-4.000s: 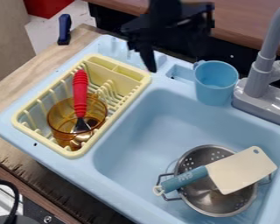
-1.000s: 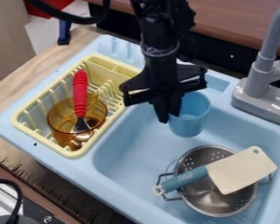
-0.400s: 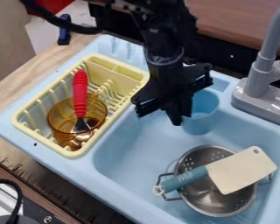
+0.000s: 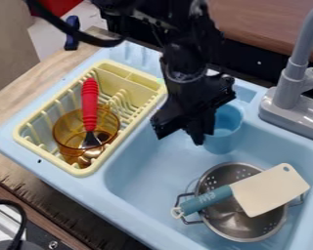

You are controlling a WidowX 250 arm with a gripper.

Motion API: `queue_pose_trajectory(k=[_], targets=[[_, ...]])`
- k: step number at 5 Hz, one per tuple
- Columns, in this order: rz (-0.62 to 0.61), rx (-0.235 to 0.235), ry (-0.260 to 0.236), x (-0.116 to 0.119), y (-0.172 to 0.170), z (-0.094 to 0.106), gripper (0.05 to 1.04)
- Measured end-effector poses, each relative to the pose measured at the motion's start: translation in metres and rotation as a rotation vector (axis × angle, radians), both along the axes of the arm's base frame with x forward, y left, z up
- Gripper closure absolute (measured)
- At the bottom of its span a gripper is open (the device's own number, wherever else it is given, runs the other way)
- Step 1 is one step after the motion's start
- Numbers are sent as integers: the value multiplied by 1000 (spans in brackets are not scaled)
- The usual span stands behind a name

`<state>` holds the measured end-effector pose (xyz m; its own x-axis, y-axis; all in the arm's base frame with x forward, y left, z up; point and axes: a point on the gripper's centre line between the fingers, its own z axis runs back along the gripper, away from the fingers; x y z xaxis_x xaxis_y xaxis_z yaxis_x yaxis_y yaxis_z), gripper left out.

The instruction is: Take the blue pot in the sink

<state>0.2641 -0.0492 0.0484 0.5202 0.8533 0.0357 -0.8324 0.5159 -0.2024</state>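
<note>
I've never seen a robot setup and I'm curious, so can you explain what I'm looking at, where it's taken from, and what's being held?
The black machine is a robot arm, coming in from the top, with a gripper at its end. One fixed camera looks down at a slant on a light blue toy sink. The gripper is right beside a blue cup in the basin; I can't tell whether it is holding it. Nearer the camera, a toy cleaver lies across a metal colander. Left of the basin, a yellow dish rack holds an amber cup with a red-handled utensil in it.
</note>
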Motion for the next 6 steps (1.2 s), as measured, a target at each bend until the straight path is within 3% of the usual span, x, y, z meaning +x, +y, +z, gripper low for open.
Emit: queue_pose_trajectory(k=[2, 4, 5, 6], targets=[[-12, 7, 24, -2, -14, -11, 1028], [-15, 39, 4, 0, -17, -12, 1010], [-23, 55, -1, 3, -18, -10, 864], [-14, 48, 3, 7, -18, -5, 613]])
